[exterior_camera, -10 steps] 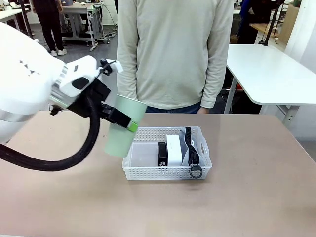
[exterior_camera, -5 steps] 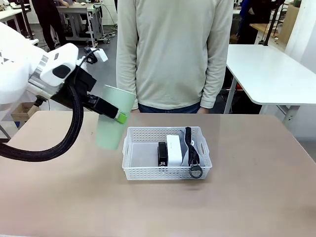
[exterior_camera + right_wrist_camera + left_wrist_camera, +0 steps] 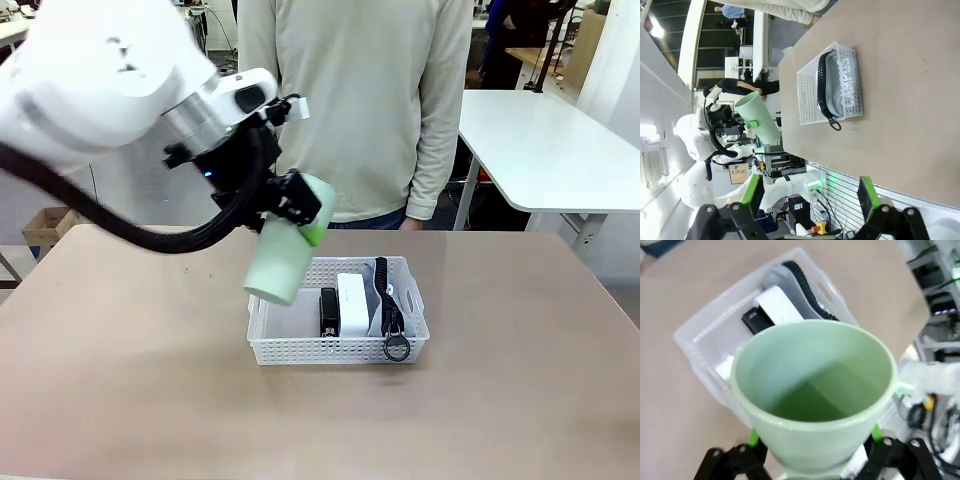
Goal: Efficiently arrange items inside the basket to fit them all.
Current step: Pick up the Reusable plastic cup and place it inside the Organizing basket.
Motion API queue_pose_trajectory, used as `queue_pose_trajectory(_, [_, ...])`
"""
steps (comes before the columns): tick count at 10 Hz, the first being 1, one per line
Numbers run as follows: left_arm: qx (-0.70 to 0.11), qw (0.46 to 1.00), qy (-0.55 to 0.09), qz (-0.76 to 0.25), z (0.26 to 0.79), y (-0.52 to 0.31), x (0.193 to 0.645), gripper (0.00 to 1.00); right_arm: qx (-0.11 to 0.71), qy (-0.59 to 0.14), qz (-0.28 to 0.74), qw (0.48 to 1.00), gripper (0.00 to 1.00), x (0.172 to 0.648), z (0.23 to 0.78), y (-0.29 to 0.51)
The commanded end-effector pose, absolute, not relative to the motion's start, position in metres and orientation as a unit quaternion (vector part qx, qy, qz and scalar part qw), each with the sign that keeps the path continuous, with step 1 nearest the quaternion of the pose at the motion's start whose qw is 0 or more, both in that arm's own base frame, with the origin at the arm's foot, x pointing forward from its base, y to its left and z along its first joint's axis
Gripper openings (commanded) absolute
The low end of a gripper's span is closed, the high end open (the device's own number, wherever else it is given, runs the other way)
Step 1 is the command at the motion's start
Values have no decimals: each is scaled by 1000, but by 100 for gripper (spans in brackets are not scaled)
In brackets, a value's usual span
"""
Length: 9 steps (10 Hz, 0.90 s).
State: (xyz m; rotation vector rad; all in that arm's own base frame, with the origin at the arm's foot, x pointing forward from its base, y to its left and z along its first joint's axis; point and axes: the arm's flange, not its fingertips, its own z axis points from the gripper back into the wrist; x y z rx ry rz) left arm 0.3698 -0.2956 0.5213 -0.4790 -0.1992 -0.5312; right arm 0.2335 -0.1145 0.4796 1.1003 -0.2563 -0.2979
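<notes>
We see the left end effector pinching the pale green cup, tipped in the air over the left end of the white basket. The basket sits mid-desk, holding the black stapler, the white box and the grey pouch. The right end effector is spread wide, holding nothing.

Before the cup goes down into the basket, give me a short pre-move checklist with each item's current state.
1. Left gripper clamped on the pale green cup: ok.
2. Cup over the basket: partly, above its left end; not ok yet.
3. Free space at the basket's left end: ok.
4. Stapler, white device and pouch packed to the right: ok.
5. Cup tilted, so it may need levelling or laying down: cannot tell.
6. Right gripper open, away from the basket: ok.
</notes>
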Motion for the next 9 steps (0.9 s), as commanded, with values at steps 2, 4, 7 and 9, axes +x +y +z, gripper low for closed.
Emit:
queue_pose_trajectory(2, [-187,979,0,-79,509,-312,397,88,516,-126,-130,837,100,233,478,-116])
queue_pose_trajectory(4, [-137,990,13,-16,498,-309,406,88,516,-126,-130,837,100,233,478,-116])
queue_pose_trajectory(7, [-117,992,49,0,471,-317,430,88,516,-126,-130,837,100,233,478,-116])
queue_pose_trajectory(9, [-124,992,32,-4,471,-301,411,88,516,-126,-130,837,100,233,478,-116])
